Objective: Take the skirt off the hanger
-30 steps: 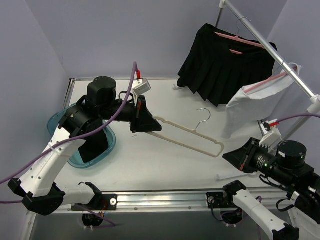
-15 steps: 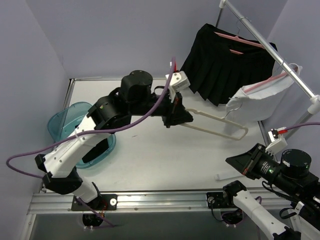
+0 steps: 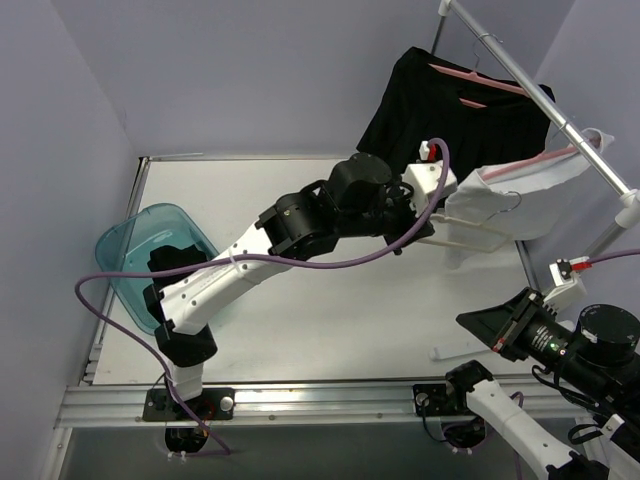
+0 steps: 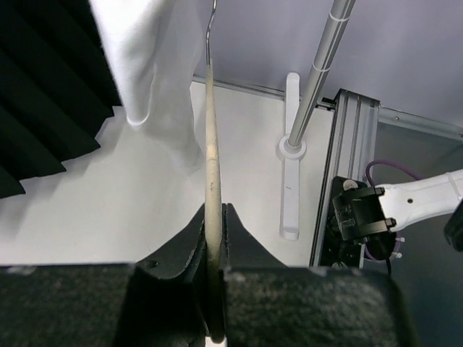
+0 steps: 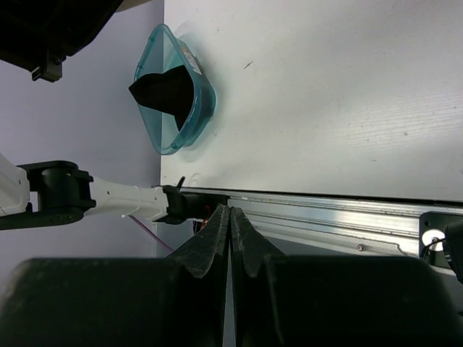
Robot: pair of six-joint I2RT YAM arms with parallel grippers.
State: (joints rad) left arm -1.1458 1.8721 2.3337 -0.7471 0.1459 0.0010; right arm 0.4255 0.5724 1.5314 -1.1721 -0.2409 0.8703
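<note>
Since one second ago, left fingers (image 4: 226, 220) have carried the bare beige plastic hanger (image 4: 210, 137) from frame centre to upper right, clamping it edge-on, probably to hook it on the metal rail (image 3: 510, 70). Right fingers (image 5: 224, 224) are pressed together, empty. Black skirt (image 5: 170, 90) lies in the teal plastic bin (image 5: 206, 97), at left on the worktop (image 3: 330, 300)

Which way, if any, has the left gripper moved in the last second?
Yes: the left gripper, shut on the hanger, swung right from beside the teal bin to the white garment.
</note>
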